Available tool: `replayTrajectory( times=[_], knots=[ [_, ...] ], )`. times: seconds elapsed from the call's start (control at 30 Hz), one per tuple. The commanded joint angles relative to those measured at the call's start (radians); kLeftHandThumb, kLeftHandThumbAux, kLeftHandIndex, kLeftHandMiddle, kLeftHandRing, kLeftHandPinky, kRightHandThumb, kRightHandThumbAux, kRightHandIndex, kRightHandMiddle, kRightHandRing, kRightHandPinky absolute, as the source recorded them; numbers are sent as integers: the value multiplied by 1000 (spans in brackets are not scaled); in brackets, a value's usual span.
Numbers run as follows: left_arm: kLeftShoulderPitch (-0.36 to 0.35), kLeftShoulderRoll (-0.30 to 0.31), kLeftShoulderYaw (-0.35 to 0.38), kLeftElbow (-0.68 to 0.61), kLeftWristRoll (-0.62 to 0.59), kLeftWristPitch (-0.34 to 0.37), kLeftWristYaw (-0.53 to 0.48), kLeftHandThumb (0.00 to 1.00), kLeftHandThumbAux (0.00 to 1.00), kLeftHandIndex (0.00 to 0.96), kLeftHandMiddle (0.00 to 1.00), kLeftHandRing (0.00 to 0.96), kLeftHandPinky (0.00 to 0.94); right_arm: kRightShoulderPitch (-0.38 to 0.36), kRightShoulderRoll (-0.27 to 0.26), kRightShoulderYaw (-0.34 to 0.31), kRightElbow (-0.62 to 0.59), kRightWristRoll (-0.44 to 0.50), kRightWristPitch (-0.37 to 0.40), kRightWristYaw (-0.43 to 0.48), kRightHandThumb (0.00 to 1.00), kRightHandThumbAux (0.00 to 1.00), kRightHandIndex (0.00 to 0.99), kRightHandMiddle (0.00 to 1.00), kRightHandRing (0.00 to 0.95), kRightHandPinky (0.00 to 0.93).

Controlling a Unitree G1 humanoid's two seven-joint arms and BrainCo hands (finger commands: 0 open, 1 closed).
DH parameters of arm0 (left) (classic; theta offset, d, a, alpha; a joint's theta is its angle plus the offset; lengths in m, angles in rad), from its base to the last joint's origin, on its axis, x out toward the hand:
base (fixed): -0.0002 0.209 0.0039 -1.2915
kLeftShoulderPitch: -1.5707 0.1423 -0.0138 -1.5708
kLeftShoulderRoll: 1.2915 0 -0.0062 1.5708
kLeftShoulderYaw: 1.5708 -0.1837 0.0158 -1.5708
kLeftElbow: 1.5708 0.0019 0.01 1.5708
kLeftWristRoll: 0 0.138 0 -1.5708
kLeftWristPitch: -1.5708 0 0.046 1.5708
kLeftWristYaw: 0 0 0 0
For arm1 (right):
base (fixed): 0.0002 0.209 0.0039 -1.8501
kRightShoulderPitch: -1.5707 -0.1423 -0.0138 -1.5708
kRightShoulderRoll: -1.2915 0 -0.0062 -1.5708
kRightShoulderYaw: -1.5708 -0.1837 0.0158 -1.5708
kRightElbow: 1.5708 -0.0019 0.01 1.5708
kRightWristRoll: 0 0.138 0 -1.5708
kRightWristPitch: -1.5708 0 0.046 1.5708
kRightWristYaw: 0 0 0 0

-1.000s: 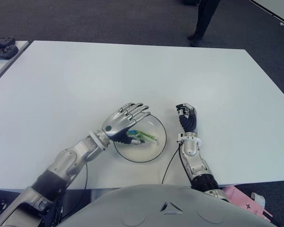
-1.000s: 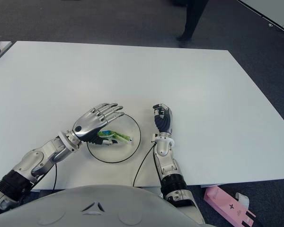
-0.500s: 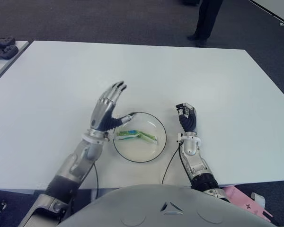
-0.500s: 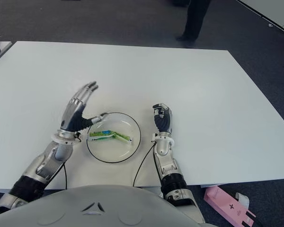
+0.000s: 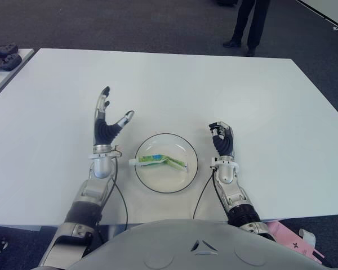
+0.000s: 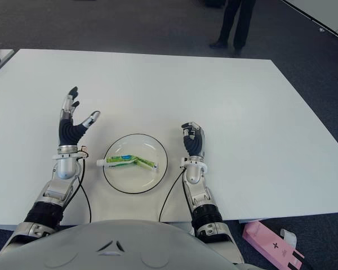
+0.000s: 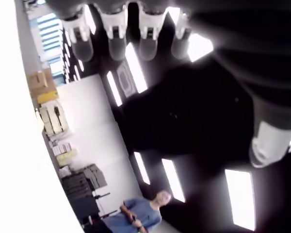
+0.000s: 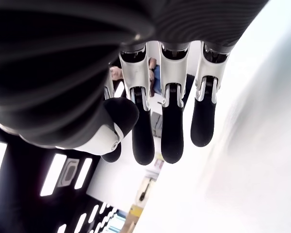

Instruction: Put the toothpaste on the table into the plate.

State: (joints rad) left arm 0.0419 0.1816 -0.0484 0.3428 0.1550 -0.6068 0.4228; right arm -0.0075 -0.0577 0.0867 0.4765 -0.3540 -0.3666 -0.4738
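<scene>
- The toothpaste [image 5: 158, 161] lay in the plate [image 5: 183, 179], its print unreadable.
- The left hand [image 5: 105, 125] stood spread, empty, left of the plate.
- The right hand [image 5: 222, 140] was curled, empty, right of it.

White table [image 5: 158, 84], round black-rimmed plate [image 5: 187, 174] near its front edge

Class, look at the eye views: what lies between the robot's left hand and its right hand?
Both eye views show the plate between the open left hand and the curled right hand, with the toothpaste lying in it.
</scene>
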Motion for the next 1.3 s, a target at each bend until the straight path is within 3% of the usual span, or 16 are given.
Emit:
replayTrajectory(
  times=[0.03,0.13,0.37,0.47,0.77,1.0,1.3],
  knots=[
    [8,-44,30,50,-60,-15,-52,29,578,38,43,35,120,13,2,-2,36,0,19,0,844,687,466,436,412,397],
    [28,-51,50,98,-102,-28,-100,29,598,138,118,83,140,10,1,-1,41,-2,14,-3,844,687,467,435,410,405],
    [-31,-43,101,303,-176,-66,-231,53,669,301,244,185,223,6,-7,9,49,-21,6,-16,843,688,461,437,416,420],
    [-58,-49,115,368,-189,-64,-259,63,771,337,321,259,275,6,-10,13,50,-29,6,-21,842,687,459,440,425,433],
    [-56,-94,129,385,-175,-48,-256,28,974,422,422,390,407,8,-12,15,35,-40,25,-21,840,688,442,450,441,436],
    [-45,-113,134,385,-164,-22,-253,149,997,480,465,449,463,13,-14,14,13,-39,48,-8,840,688,441,449,434,429],
    [-24,-125,135,377,-174,-19,-294,157,998,508,479,469,473,21,-14,15,-11,-41,59,0,838,690,425,457,447,452]
  ],
)
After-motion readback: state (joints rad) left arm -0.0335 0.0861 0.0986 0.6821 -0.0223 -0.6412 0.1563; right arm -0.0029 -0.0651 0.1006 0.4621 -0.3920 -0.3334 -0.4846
